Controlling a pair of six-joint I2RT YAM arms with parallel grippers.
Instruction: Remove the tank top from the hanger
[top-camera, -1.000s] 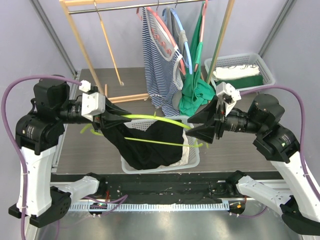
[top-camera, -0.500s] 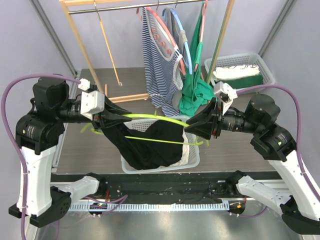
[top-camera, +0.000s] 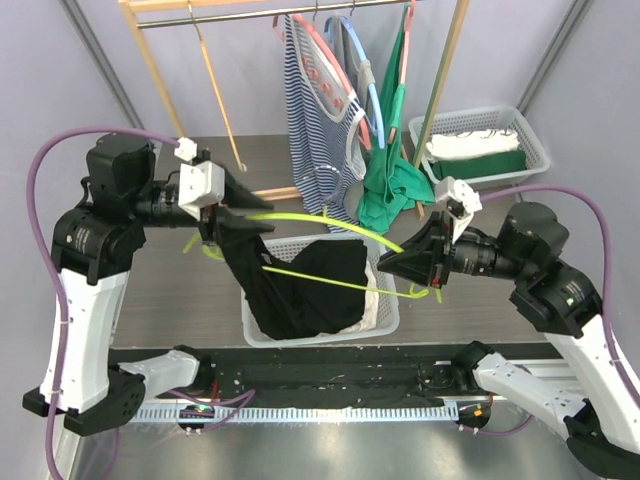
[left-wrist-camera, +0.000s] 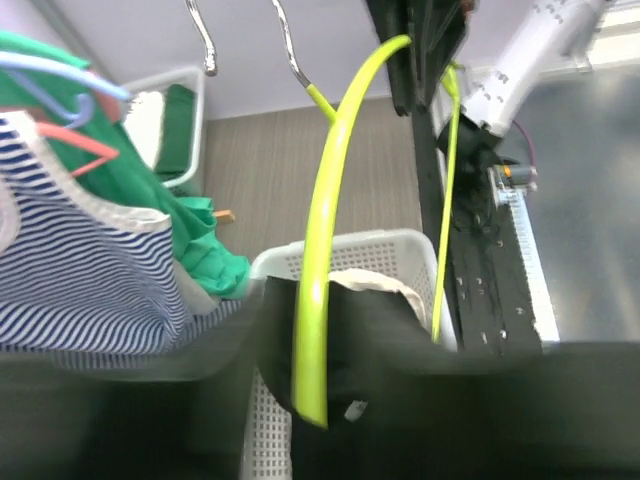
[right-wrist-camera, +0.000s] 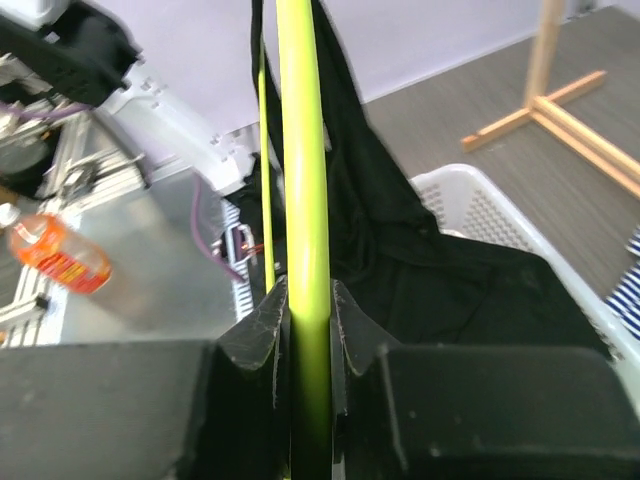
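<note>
Change: Since a second ago the left arm has shifted slightly sideways, pulling the cloth into a steeper drape, and the right jaws have drawn in.
Tank top: tank top (top-camera: 290, 285) is plain black, limp and creased. It is bunched at its upper left and widens as it falls.
Where: its upper end hangs at the left end of the hanger, and its lower part lies piled inside the basket.
Hanger: hanger (top-camera: 330, 222) is a thin lime-green rod, held roughly level over the basket. Its right half is bare.
Left gripper: left gripper (top-camera: 225, 215) is partly open and opening, its fingers apart around the hanger's left end.
Right gripper: right gripper (right-wrist-camera: 305, 335) is clamped on the green rod, with one of its fingers (right-wrist-camera: 255, 335) pressed to each side.
Basket: basket (top-camera: 385, 310) is white and perforated, and sits on the table (top-camera: 180, 290) between the arms.
Behind: a wooden rack (top-camera: 165, 90) carries a striped top (top-camera: 315, 140) and a green garment (top-camera: 385, 185).
</note>
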